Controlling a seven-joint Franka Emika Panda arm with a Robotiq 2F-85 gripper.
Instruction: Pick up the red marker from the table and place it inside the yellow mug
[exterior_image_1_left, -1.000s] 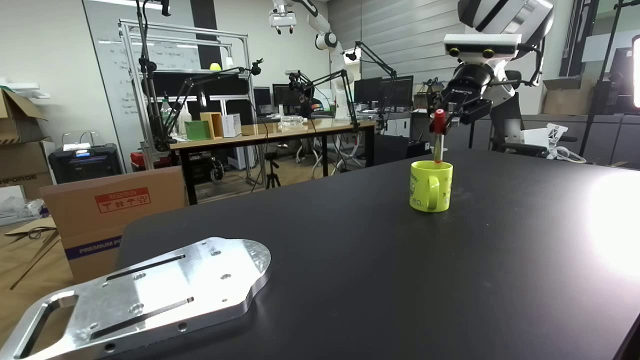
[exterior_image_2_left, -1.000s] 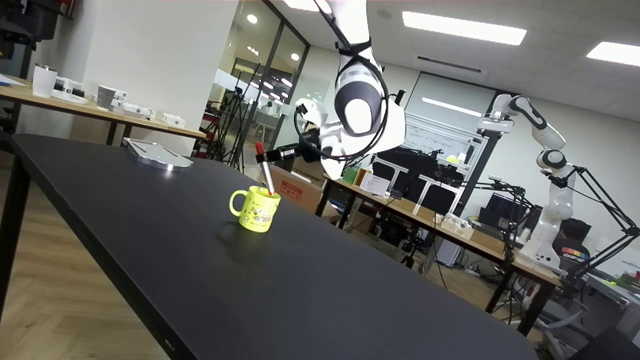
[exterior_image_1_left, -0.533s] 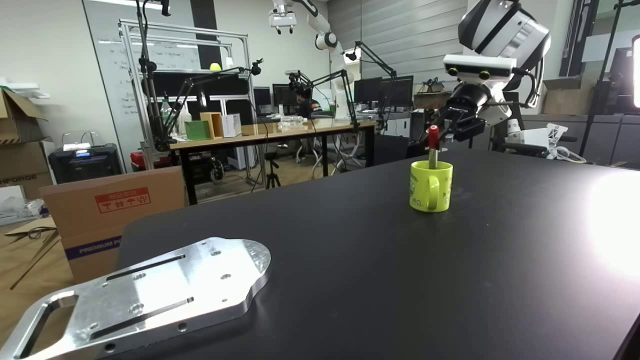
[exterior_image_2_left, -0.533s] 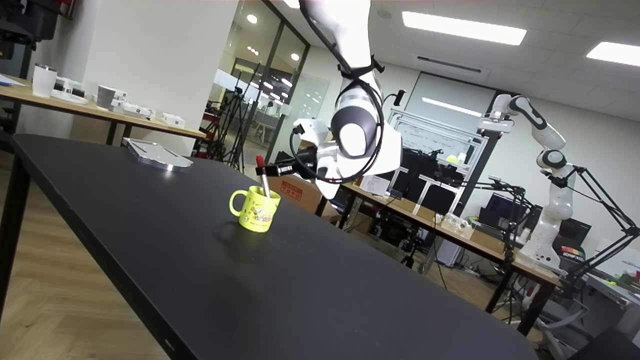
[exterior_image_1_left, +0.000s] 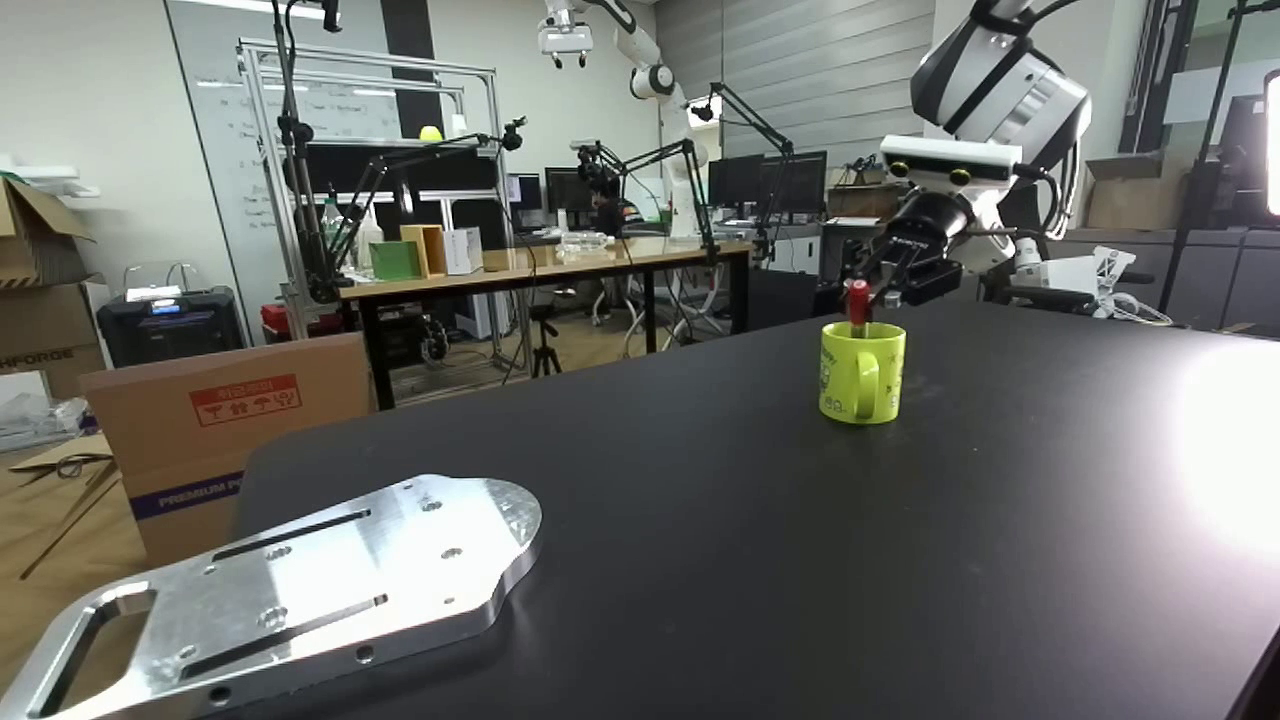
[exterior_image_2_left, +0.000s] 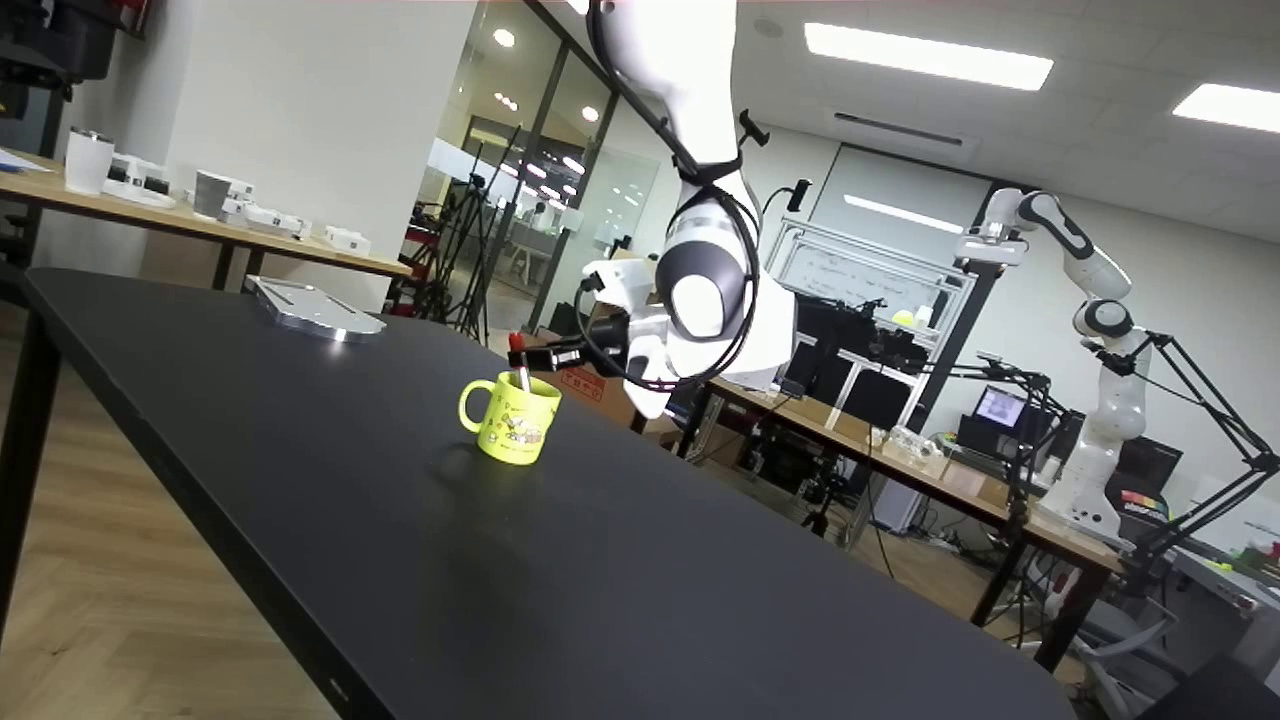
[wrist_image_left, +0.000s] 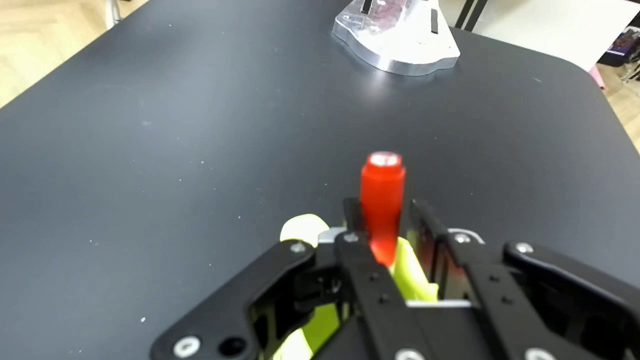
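Wrist view: bright red marker, pale-topped.

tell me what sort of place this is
Most likely a robotics lab: a second robot arm stands in the background, a whiteboard carries writing, and a machined metal plate lies on the black table.

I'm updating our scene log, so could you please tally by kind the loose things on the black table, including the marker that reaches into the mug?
Mugs: 1 (the yellow mug)
Markers: 1 (the red marker, lower end inside the mug, red end between the fingers of the open pincer)
Metal plates: 1 (the silver plate)
Total: 3
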